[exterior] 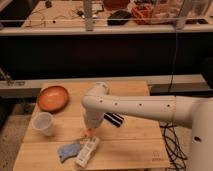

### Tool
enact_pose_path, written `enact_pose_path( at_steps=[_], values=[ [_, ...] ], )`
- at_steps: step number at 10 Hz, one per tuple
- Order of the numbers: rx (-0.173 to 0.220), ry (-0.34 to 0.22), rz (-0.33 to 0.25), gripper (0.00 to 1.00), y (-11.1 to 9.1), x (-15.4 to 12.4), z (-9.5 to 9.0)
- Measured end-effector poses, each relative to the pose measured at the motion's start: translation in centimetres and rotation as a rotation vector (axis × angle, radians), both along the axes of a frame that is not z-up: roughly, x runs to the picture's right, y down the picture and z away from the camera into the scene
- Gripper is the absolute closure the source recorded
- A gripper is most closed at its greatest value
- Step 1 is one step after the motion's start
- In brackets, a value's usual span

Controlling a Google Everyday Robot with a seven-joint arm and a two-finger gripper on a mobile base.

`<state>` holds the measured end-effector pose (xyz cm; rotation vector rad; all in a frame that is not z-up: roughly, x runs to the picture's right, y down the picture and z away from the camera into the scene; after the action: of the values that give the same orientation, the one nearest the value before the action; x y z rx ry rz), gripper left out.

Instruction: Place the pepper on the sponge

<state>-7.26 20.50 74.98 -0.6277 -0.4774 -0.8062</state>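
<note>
My white arm reaches in from the right over the wooden table [135,145]. Its gripper [90,128] points down near the table's middle-left and is shut on the pepper [89,132], of which only a small orange end shows below the wrist. The blue-grey sponge [67,150] lies flat near the front left edge, down and to the left of the gripper and apart from it. The pepper hangs just above the table, right of the sponge.
A white tube-like packet [86,153] lies right beside the sponge, directly under the gripper. A white cup [44,123] stands at the left and an orange bowl [52,98] behind it. A dark counter runs along the back.
</note>
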Motion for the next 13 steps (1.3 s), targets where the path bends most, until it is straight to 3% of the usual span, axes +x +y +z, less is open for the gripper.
enact_pose_path(
  at_steps=[9, 13],
  values=[
    [-0.009, -0.086, -0.094, 0.99, 1.6, -4.6, 0.0],
    [-0.017, -0.109, -0.111, 0.97, 2.2, -5.1, 0.0]
  ],
)
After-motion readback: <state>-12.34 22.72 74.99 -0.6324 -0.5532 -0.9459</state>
